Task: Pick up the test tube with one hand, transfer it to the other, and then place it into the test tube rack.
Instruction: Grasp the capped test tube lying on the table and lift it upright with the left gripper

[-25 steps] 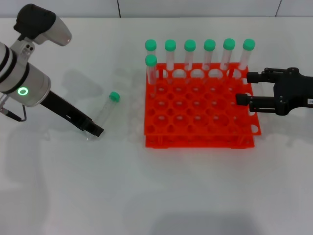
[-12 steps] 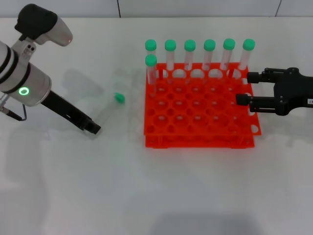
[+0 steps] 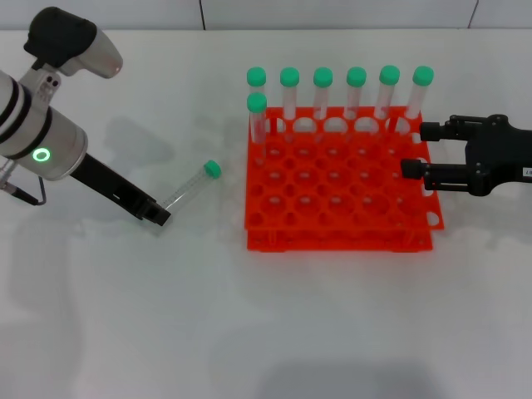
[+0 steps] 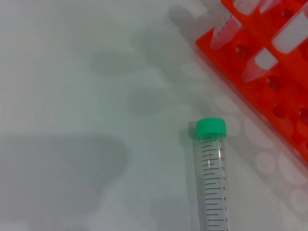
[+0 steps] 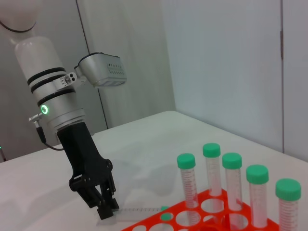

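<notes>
The test tube [image 3: 189, 187] lies flat on the white table, left of the test tube rack [image 3: 341, 237], with its green cap [image 3: 212, 169] pointing toward the rack. Its rounded end rests right at the tip of my left gripper [image 3: 160, 218], which reaches in low from the left. The left wrist view shows the test tube [image 4: 214, 183] lying alone beside the rack [image 4: 284, 96]. From the right wrist view, the left gripper [image 5: 107, 211] stands on the table with the tube [image 5: 142, 209] beside its tip. My right gripper [image 3: 416, 150] hangs open at the rack's right edge, holding nothing.
Several green-capped tubes [image 3: 356, 91] stand upright in the rack's back row, and one more [image 3: 257, 116] stands in the second row at the left corner. Bare white table lies in front of the rack and around the lying tube.
The lying tube has swung on the table, its cap moving right toward the rack. The left gripper tip has stayed almost in place. The right arm has not moved.
</notes>
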You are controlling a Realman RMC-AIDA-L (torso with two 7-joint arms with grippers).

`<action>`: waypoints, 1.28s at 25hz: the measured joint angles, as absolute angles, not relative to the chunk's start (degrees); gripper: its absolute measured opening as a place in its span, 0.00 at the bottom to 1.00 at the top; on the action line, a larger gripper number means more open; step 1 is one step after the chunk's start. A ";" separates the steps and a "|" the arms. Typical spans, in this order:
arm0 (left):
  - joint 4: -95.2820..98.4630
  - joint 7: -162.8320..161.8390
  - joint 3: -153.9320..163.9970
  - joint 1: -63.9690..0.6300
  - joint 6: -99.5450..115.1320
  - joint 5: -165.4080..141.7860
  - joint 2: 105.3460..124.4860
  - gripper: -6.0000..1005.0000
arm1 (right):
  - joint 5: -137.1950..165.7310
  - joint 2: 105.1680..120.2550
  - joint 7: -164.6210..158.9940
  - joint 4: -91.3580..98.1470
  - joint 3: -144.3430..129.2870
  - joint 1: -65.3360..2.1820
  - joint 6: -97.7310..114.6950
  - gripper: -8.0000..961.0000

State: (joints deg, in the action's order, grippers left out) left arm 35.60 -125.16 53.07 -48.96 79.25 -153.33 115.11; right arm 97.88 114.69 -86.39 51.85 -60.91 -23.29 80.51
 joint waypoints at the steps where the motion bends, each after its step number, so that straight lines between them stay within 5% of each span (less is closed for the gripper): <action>1: 35.58 -125.15 53.07 -48.96 79.24 -153.33 115.10 0.19 | 97.85 114.69 -86.40 51.85 -60.90 -23.29 80.51 0.74; 21: 39.09 -125.52 51.68 -48.46 78.75 -152.30 114.38 0.19 | 97.49 114.69 -86.39 51.85 -60.90 -23.11 80.51 0.74; 32: 51.41 -122.63 49.66 -40.16 78.75 -138.16 113.95 0.19 | 97.28 114.86 -85.75 51.85 -59.79 -22.49 80.35 0.74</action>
State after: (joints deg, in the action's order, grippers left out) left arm 51.41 -122.63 49.66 -40.16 78.75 -138.16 113.95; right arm 97.28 114.86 -85.75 51.86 -59.79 -22.49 80.35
